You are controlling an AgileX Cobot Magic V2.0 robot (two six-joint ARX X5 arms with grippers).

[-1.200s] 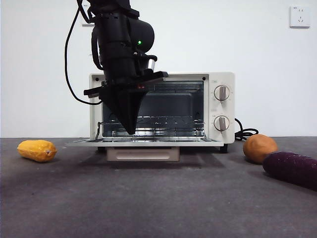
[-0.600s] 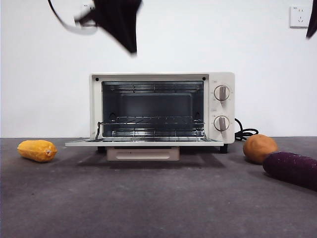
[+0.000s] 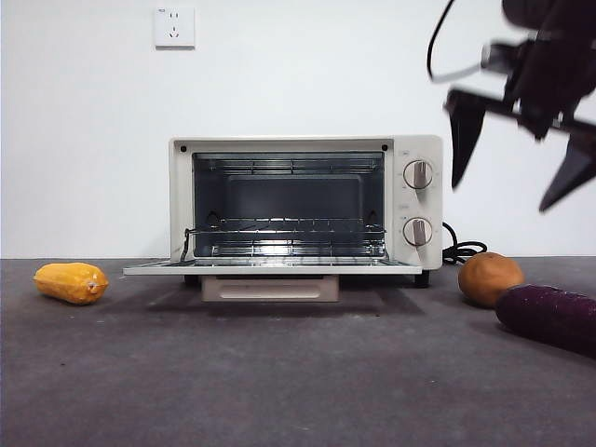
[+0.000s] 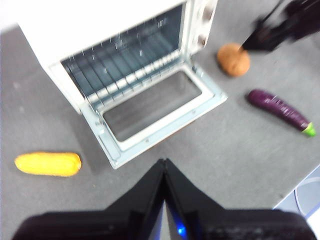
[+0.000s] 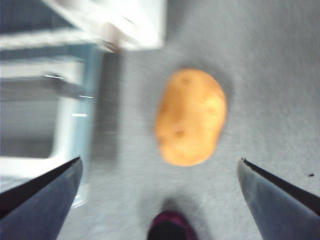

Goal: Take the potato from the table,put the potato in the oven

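Orange-brown and smooth, the potato (image 3: 490, 278) is lying on the table (image 3: 279, 382) near its right edge, just beside the oven (image 3: 305, 209) on its knob side and close to the purple vegetable (image 3: 549, 318). Against the earlier frames, the black arm that was hanging in front of the oven's open mouth is now gone from the front view, uncovering the wall socket (image 3: 174, 27), while the right gripper (image 3: 517, 154) is now showing large at the upper right, above the potato, where half a second ago only a dark tip was showing. The oven door (image 3: 270, 267) is lying flat open as before, and the yellow vegetable (image 3: 71, 282) is sitting unmoved near the table's left edge.

The right wrist view is showing the right gripper's (image 5: 160, 200) jaws spread wide on either side of the potato (image 5: 190, 117), apart from it, which the front view is only hinting at. The left wrist view is looking down from high up, with the left gripper (image 4: 164, 165) pressed together over the table (image 4: 240, 150) in front of the door (image 4: 155, 107), and is revealing the purple vegetable's (image 4: 280, 111) green tip.
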